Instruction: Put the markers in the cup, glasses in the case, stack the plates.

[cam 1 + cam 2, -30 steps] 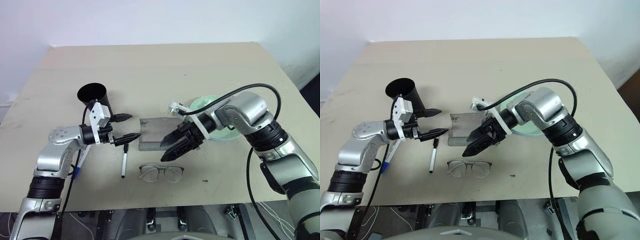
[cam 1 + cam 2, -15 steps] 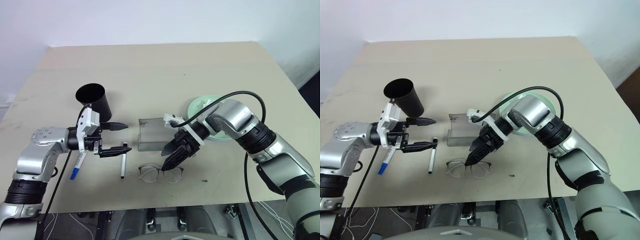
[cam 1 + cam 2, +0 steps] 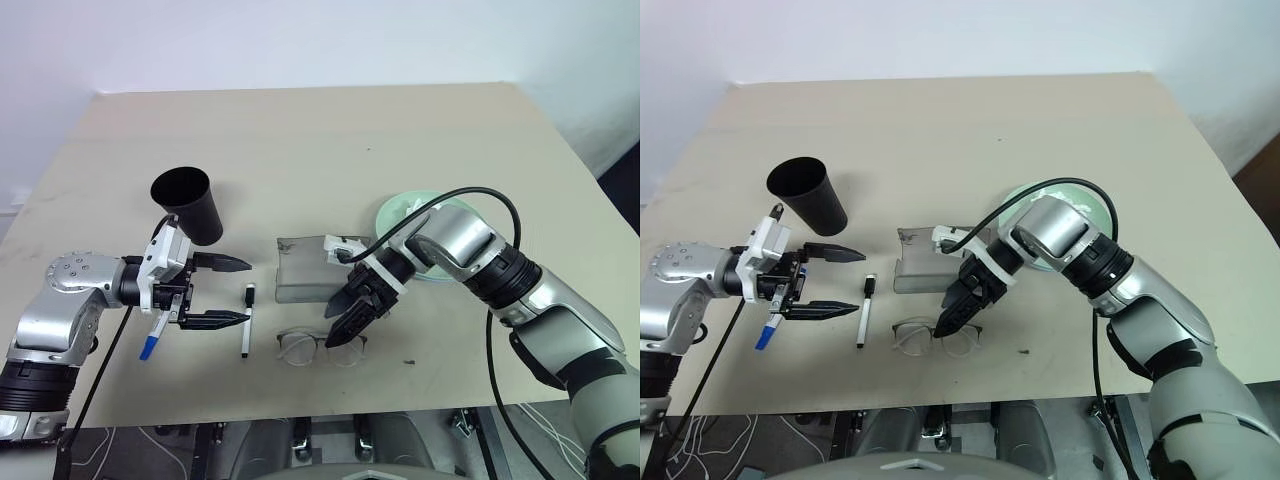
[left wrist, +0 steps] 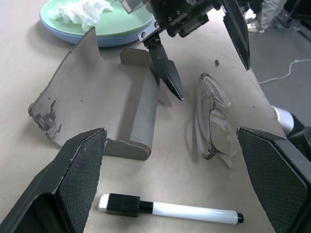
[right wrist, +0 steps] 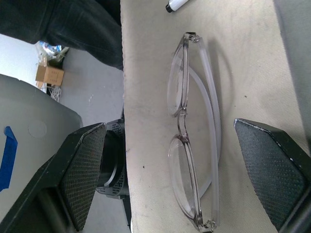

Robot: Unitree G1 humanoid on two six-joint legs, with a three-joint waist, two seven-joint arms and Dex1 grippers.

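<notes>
Right now I see my right gripper [image 3: 342,322] spread wide and pointing down at the glasses [image 3: 321,347], its fingertips [image 4: 169,80] just above the frame with nothing pinched between them. The glasses lie folded on the table [image 3: 320,140] near its front edge, just in front of the case [image 3: 303,270], which sits open with its lid raised. My left gripper [image 3: 235,291] is also spread wide and empty, held level and pointing toward the case. Between its fingers, on the table, lies the black-capped marker [image 3: 246,320]. The blue-capped marker [image 3: 153,338] lies partly under my left wrist. The cup [image 3: 188,205] stands upright just behind that wrist, well apart from the case. Behind my right forearm I see the plates [image 3: 400,212], the mint one on top of the blue one, with a crumpled tissue [image 4: 85,11] resting on the upper plate.
</notes>
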